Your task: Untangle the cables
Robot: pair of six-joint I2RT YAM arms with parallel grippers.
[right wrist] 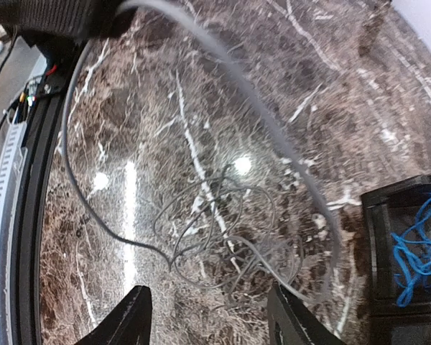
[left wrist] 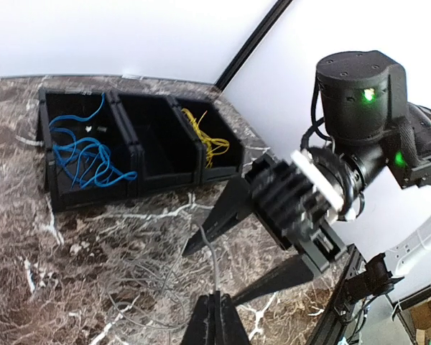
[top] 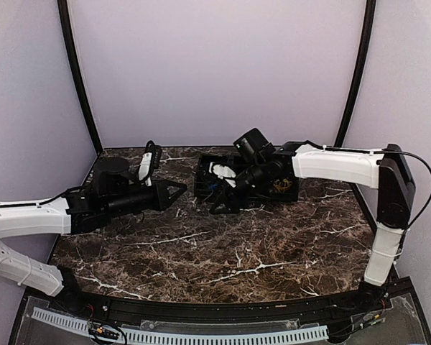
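A tangle of thin grey cable (right wrist: 223,230) lies on the marble table; it also shows in the left wrist view (left wrist: 140,287). My left gripper (left wrist: 217,302) is shut on one grey strand (left wrist: 214,266) that rises from its tips toward the right arm's finger (left wrist: 215,223). My right gripper (right wrist: 212,320) is open and empty, hovering above the tangle. Blue cables (left wrist: 82,151) fill the left compartment of a black bin, and yellow cables (left wrist: 205,136) lie in its right compartment. In the top view the left gripper (top: 181,191) and the right gripper (top: 217,207) are close together.
The black three-part bin (top: 291,192) stands at the back of the table, its middle compartment (left wrist: 158,140) holding no cable that I can see. A blurred grey strand (right wrist: 266,115) arcs close to the right wrist lens. The table's black rim (right wrist: 36,215) runs at left.
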